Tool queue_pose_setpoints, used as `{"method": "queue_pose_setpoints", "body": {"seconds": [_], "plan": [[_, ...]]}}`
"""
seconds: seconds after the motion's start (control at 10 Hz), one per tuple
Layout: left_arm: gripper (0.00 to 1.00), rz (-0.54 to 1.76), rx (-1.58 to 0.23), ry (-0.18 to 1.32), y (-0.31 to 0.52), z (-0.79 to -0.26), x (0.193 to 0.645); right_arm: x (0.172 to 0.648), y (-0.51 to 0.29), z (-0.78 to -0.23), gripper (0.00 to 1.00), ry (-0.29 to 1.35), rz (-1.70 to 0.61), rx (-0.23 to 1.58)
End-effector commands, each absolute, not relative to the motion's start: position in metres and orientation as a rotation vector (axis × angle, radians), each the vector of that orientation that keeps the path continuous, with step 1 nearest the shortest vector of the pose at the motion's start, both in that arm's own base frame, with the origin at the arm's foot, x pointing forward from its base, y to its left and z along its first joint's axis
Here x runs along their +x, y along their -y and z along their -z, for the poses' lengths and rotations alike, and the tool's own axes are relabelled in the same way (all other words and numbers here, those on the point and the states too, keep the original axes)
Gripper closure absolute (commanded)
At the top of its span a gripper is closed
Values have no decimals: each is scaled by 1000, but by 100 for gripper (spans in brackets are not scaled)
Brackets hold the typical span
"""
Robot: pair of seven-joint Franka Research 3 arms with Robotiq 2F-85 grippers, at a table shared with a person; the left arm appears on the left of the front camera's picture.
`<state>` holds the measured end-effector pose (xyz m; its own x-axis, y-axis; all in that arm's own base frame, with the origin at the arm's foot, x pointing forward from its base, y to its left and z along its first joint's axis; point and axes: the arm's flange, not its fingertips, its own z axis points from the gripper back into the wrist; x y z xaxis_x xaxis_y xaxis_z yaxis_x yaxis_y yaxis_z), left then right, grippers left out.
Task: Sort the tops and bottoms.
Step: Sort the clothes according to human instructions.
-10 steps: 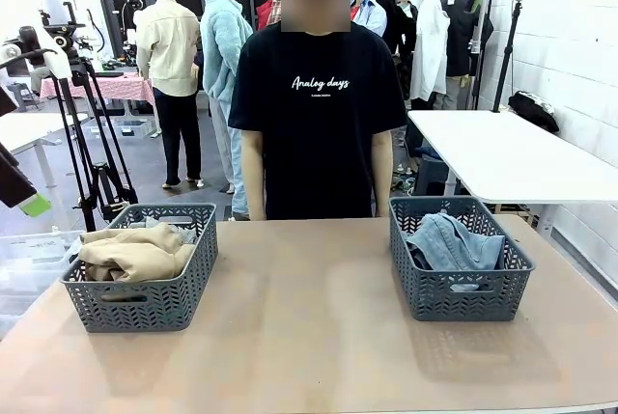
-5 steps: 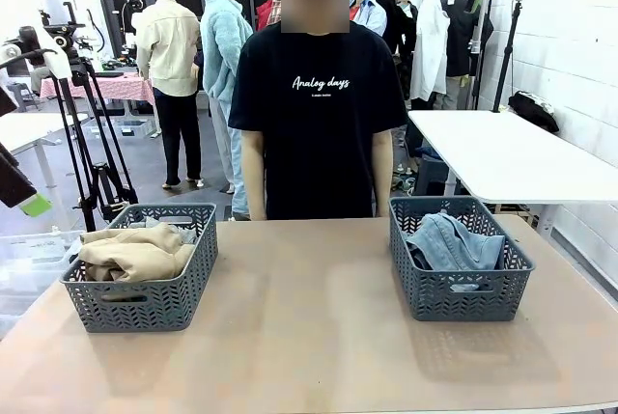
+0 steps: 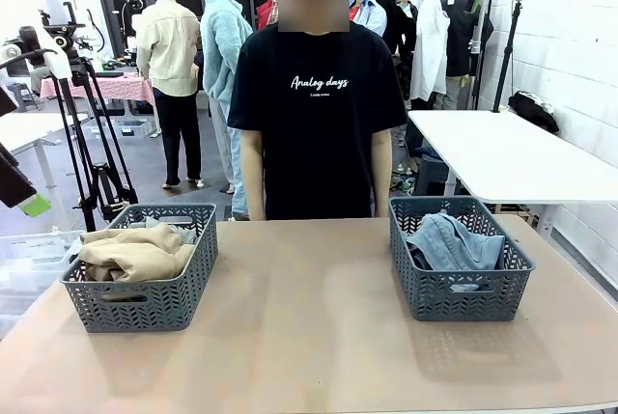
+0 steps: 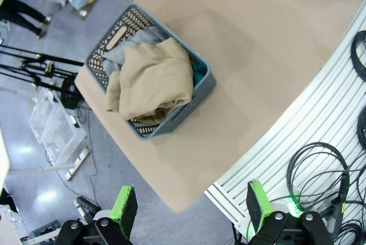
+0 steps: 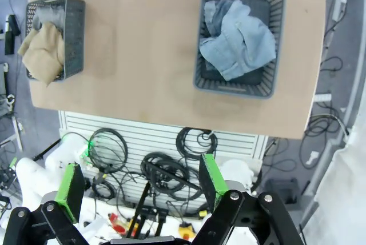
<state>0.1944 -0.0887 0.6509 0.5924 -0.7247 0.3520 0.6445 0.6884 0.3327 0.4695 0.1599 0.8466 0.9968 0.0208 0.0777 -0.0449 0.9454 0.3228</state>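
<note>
Baskets are sitting at either end of the desk (image 3: 309, 337), well apart, with bare brown surface between them. In the front view, the left grey basket (image 3: 145, 293) at about nine o'clock is holding the tops: a tan-beige top (image 3: 135, 252) is lying uppermost, heaped above the rim, with a heather grey top (image 3: 159, 225) peeking out behind it. From the left wrist view, a sliver of teal-green top (image 4: 198, 73) is showing beside the tan one, against the basket wall. The left gripper (image 4: 187, 208) is hanging high above the desk's near edge with its green-padded fingers (image 4: 124, 208) spread wide and nothing between them.

A person in a black printed T-shirt (image 3: 317, 105) is standing at twelve o'clock behind the desk, arms down at the sides.

The right grey basket (image 3: 459, 284) at about three o'clock is holding the bottoms (image 3: 454, 242), a crumpled light blue denim garment filling most of it. The right gripper (image 5: 137, 185) is hovering far above the desk, looking down on both baskets, its fingers (image 5: 73, 191) likewise parted wide and gripping nothing.
</note>
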Motion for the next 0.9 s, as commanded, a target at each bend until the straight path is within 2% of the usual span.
{"method": "queue_pose_setpoints", "body": {"seconds": [0.0,0.8], "plan": [[0,794,186,479,87,-652,194,470,-159,-848,0,72,-37,318],[0,794,186,479,87,-652,194,470,-159,-848,0,72,-37,318]]}}
